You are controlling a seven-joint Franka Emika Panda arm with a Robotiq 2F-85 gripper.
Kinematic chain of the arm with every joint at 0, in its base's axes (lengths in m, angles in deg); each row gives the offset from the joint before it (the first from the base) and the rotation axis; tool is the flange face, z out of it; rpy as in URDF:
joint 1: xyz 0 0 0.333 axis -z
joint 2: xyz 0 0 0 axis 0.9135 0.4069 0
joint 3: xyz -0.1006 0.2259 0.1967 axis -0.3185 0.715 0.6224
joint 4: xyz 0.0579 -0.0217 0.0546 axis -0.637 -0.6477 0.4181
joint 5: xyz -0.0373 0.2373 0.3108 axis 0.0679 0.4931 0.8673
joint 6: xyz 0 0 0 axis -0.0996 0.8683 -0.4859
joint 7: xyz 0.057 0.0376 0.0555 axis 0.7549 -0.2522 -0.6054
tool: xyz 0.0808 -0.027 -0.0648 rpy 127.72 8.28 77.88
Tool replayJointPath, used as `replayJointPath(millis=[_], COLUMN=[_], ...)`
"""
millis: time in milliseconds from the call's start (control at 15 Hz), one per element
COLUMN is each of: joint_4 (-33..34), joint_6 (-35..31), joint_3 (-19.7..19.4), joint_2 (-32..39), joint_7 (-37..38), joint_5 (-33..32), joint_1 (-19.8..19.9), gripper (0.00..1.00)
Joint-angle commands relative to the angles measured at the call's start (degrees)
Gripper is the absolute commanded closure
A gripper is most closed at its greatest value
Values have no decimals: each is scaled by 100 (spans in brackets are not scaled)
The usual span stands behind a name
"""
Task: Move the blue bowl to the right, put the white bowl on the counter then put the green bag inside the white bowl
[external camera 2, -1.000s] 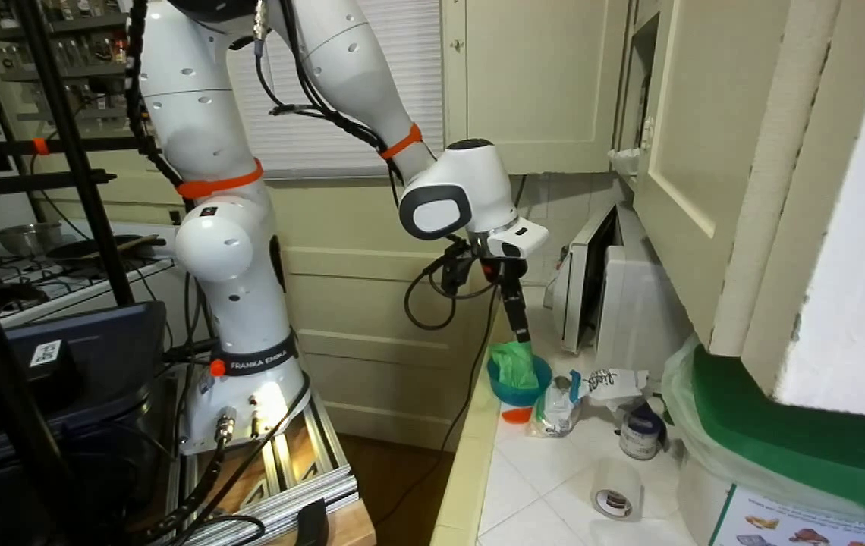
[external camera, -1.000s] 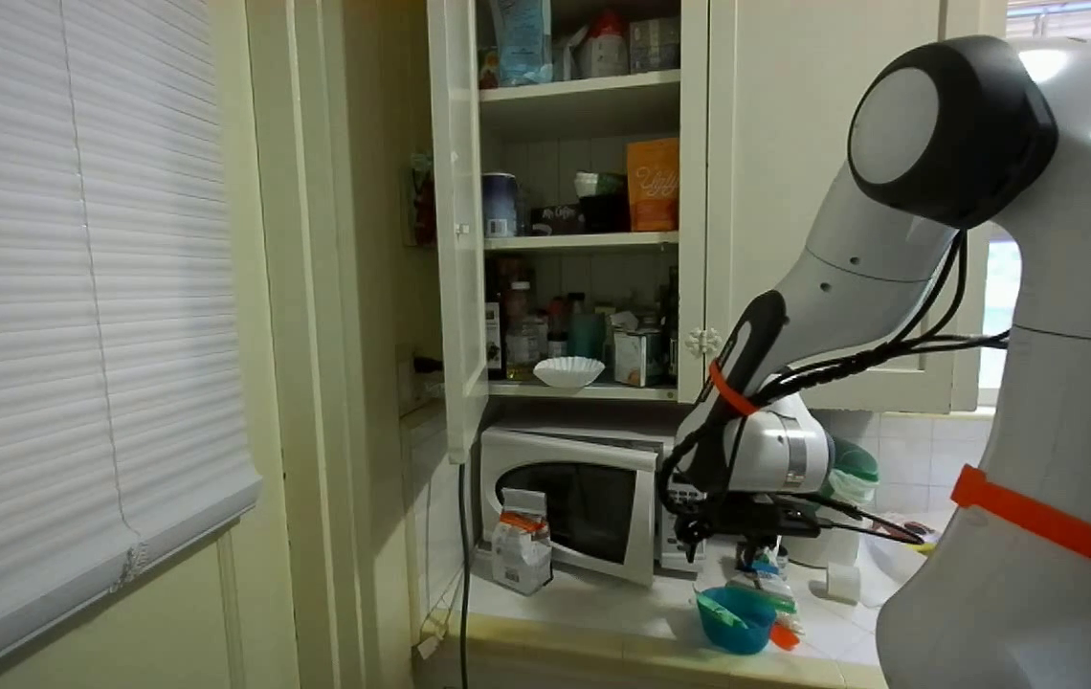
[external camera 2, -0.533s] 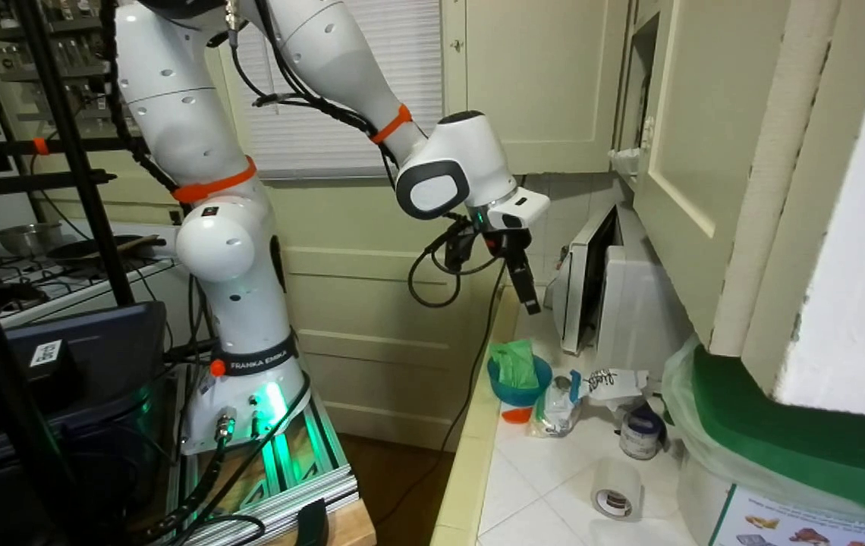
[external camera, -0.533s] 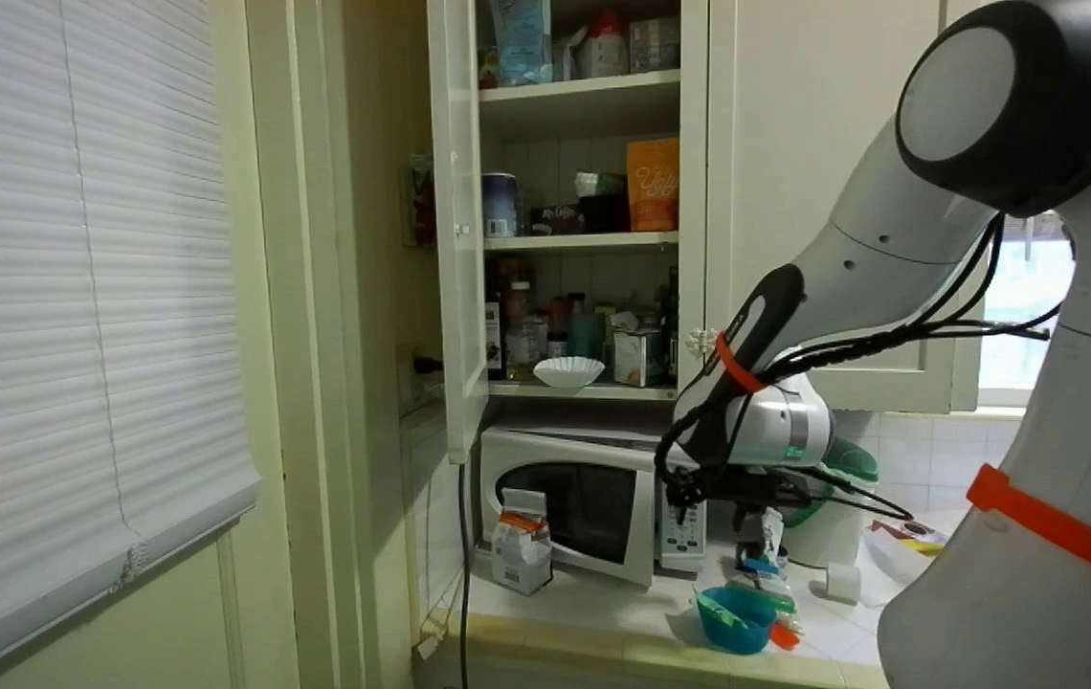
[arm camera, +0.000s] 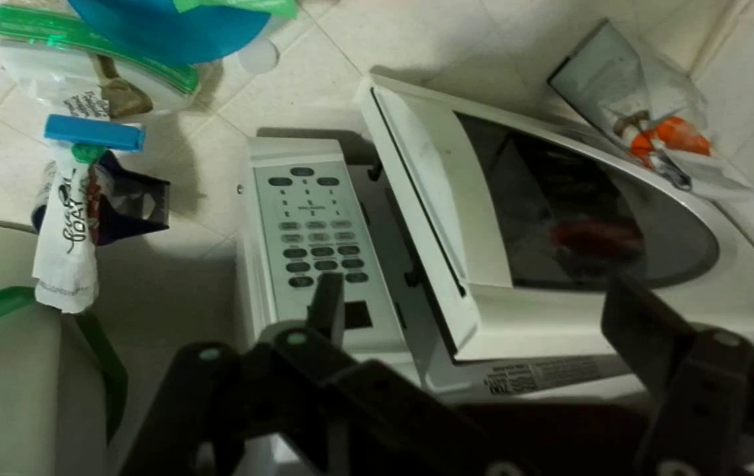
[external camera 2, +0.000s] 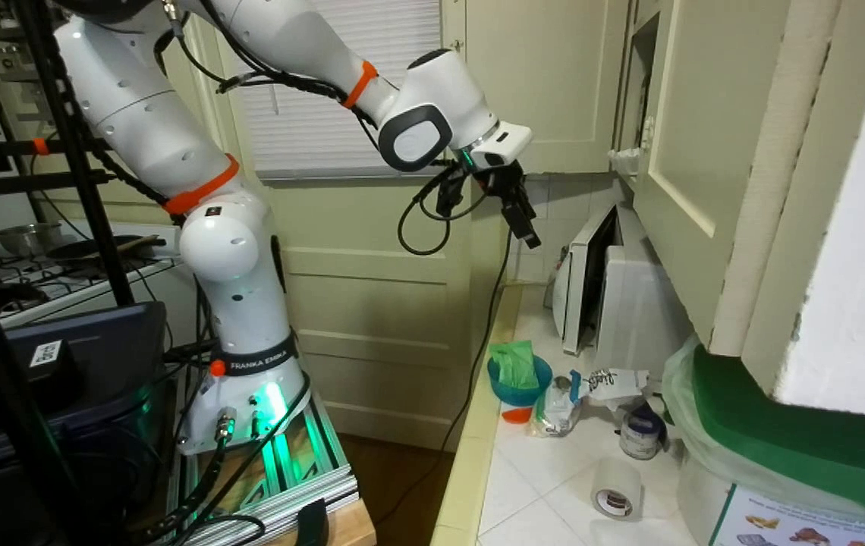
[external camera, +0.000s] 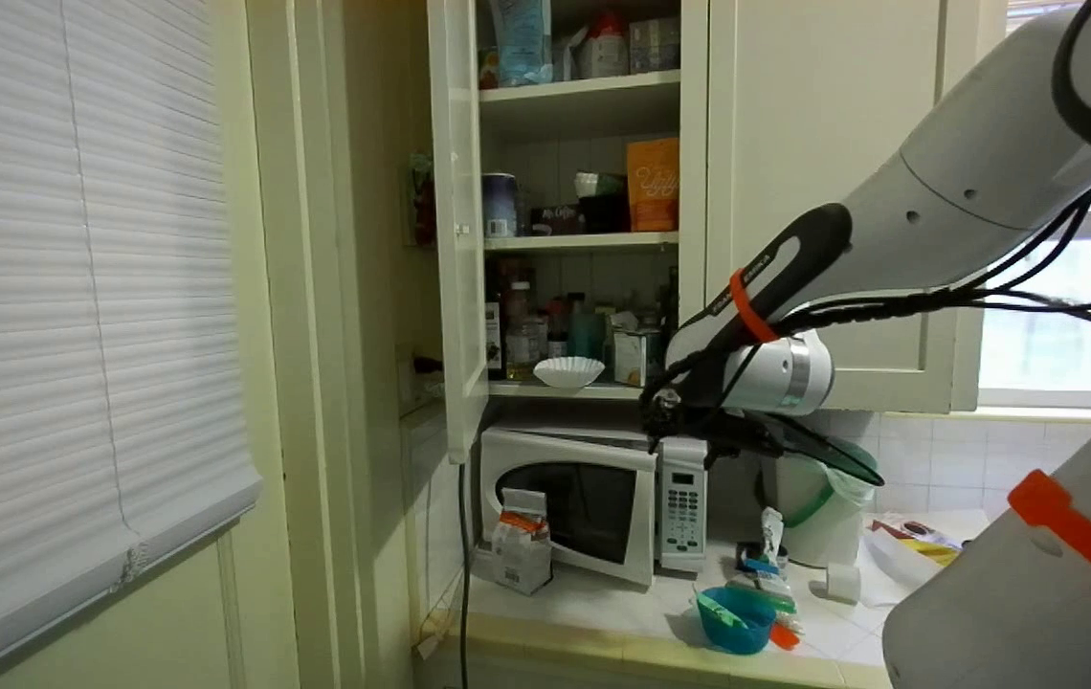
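Observation:
The blue bowl (external camera: 742, 627) stands near the counter's front edge and also shows in an exterior view (external camera 2: 512, 393) and at the top of the wrist view (arm camera: 178, 30). The green bag (external camera 2: 514, 364) lies in the blue bowl and sticks out over its rim. The white fluted bowl (external camera: 568, 372) sits at the front edge of the open cabinet's lowest shelf, above the microwave. My gripper (external camera 2: 530, 236) hangs in the air well above the counter, in front of the microwave. In the wrist view the gripper (arm camera: 476, 287) is open, its fingers wide apart with nothing between them.
The microwave (external camera: 682, 507) has its door ajar. The open cabinet door (external camera: 459, 239) stands out at one side. A coffee bag (external camera: 522, 545), a zip bag (external camera 2: 556, 409), an orange piece (external camera 2: 516, 415), a roll (external camera 2: 617, 489) and a green-lidded bin (external camera 2: 797, 409) are around.
My gripper has risen from just above the blue bowl to well above it, shifting toward the microwave. The bowls and green bag have not moved. The arm's light turned green.

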Motion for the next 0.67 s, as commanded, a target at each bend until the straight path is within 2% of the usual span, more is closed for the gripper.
replayJointPath(millis=[0, 333, 400, 600], joint_4=[-4, 542, 323, 503], joint_6=[370, 571, 227, 389], joint_3=[238, 533, 401, 471], joint_2=[-573, -529, -536, -528], joint_7=[631, 1454, 1135, 1321], joint_5=[266, 346, 308, 302], joint_1=[20, 277, 119, 211], gripper=[0, 0, 0, 0])
